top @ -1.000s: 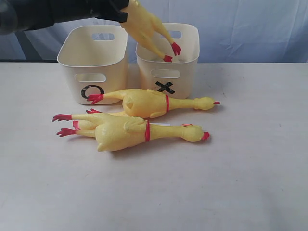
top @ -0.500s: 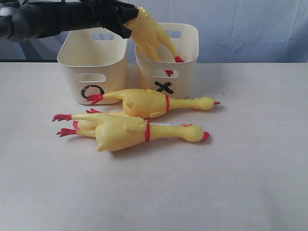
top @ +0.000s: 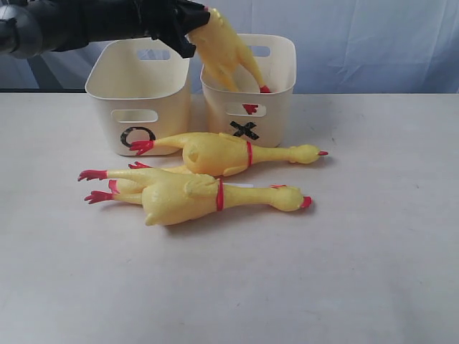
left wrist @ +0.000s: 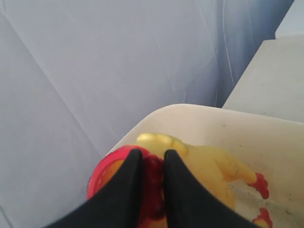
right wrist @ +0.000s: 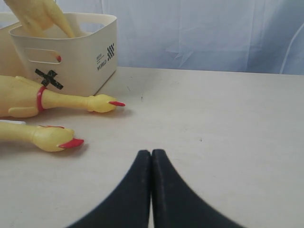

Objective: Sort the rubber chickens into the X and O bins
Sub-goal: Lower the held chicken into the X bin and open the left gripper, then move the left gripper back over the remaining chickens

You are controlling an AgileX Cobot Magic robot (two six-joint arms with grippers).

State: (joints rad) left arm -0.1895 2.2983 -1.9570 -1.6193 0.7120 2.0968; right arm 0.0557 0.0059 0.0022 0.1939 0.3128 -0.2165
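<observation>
Two cream bins stand side by side near the far edge of the surface (top: 344,272), left of its middle: the O bin (top: 143,86) on the left and the X bin (top: 276,107) on the right, almost touching. A pale blue cloth backdrop (top: 373,43) hangs behind them.

Just in front of the bins lie the other rubber chickens, stretched lengthwise with their red feet to the left and their heads to the right. The back chicken (top: 222,154) lies close to both bins' front walls, its feet before the O mark. The front chicken (top: 186,197) lies nearer the near edge, and a third chicken (top: 133,185) is mostly hidden between these two, with only its legs and feet showing. Nothing but the held chicken is in the X bin's open top.

The dark left arm reaches in from the left, level above the O bin, and its left pincer (top: 197,18) sits high over the gap between the bins. It pinches the held chicken (top: 224,50) by the red part at its upper end, as the left wrist view shows (left wrist: 151,159). This chicken hangs slanted with its legs down inside the X bin, and one red foot (top: 250,109) shows through the front handle slot.

The right pincer (right wrist: 151,154) is pressed together and empty, well above the surface
</observation>
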